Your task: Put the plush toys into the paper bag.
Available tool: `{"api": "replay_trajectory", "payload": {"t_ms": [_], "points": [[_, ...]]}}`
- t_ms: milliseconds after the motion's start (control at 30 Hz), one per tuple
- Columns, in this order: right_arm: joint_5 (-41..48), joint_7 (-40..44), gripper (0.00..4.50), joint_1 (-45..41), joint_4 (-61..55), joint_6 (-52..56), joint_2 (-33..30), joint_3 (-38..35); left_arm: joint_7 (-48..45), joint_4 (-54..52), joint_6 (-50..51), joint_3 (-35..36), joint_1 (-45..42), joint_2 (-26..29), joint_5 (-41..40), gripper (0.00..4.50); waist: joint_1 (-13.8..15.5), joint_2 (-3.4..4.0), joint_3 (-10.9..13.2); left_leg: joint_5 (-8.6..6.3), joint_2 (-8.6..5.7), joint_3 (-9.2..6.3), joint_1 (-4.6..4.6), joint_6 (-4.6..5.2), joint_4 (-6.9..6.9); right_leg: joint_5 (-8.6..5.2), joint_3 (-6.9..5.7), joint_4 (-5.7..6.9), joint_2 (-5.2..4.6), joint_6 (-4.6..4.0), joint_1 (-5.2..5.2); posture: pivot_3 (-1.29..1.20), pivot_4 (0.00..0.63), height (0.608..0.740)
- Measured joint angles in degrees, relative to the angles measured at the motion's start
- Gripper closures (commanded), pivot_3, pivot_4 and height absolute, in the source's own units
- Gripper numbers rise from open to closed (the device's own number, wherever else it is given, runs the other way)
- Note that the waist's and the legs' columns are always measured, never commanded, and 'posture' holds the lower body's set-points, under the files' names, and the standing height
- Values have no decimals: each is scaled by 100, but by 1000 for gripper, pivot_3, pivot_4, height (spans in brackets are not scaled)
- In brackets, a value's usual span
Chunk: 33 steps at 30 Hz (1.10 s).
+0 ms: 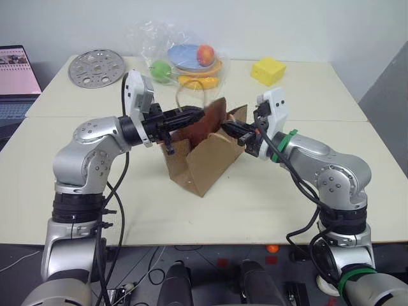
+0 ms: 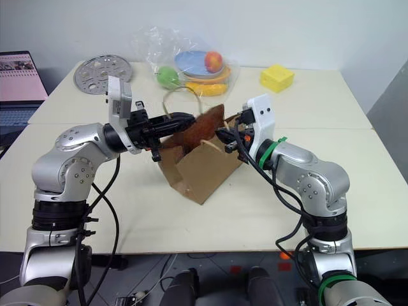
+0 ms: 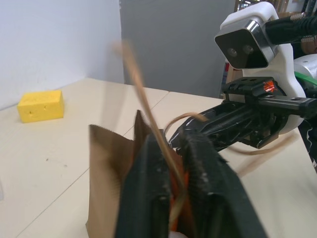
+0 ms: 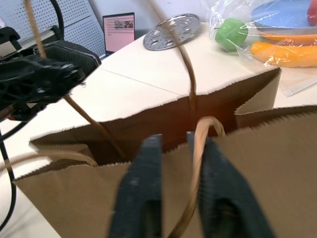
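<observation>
Brown kraft paper bag (image 1: pixel 205 158) stands mid-table, tilted, its mouth held between the two arms. Its paper is matte and creased, with a sawtooth-cut rim and thin twisted-paper loop handles. From the left wrist camera an orange patch shows low between the fingers, deep in the bag's mouth; whether that is the carrot plush or only warm-lit paper cannot be told.

The left gripper (image 1: pixel 193 115) reaches in level from the bag's 9 o'clock side. Its ribbed black fingers (image 3: pixel 148 198) stand slightly apart with one handle strand running up between them; whether they pinch it cannot be told. The right gripper (image 1: pixel 231 130) comes from the 3 o'clock side, its fingers (image 4: pixel 143 188) straddling the near rim with a narrow gap, a handle loop rising between them; a firm hold cannot be confirmed.

At 12 o'clock from the bag lies a clear crinkly plastic bag (image 1: pixel 156 39) holding a blue plate, glossy green, red and yellow fruit. A perforated round metal disc (image 1: pixel 95 67) lies at 10 o'clock, and a porous yellow sponge block (image 1: pixel 268 70) at 1 o'clock. A laptop (image 1: pixel 14 80), cut off by the frame edge, sits far out at 9 o'clock. The cream table (image 1: pixel 255 204) shows a seam.
</observation>
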Motion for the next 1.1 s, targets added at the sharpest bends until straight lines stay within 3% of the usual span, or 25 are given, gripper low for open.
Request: {"api": "replay_trajectory", "payload": {"t_ms": [267,333,533,800,1100], "points": [[499,440,25,-66,-88,352,-815,-517,536,-1513,885,1543,1441,912,-978,619,-37,2,1,0,3,10,5,0,-2,-5,7,-5,-2,3,0,0,150,740],[699,683,0,-145,-99,481,-1205,-681,520,-1785,870,1637,2168,983,-939,17,-34,4,2,0,-2,17,7,0,-2,-6,12,-4,-10,-4,0,0,150,740],[904,1524,0,-442,3,490,-2155,-746,554,-2294,204,1491,3207,725,-564,17,52,1,2,0,-6,23,7,0,17,-49,15,-8,-13,-42,3,0,150,740],[1429,3397,0,-906,-384,410,-3303,-323,754,-1539,-1117,308,3020,-251,509,17,55,-4,-1,-1,-4,33,7,0,19,-45,20,-10,-14,-34,1,0,150,740],[1428,3547,0,-1047,-493,349,-3434,-186,1250,-1339,-1859,-226,2848,-885,1150,17,54,-3,0,-1,-5,33,6,0,20,-29,21,-8,-14,-3,0,0,150,740]]}}
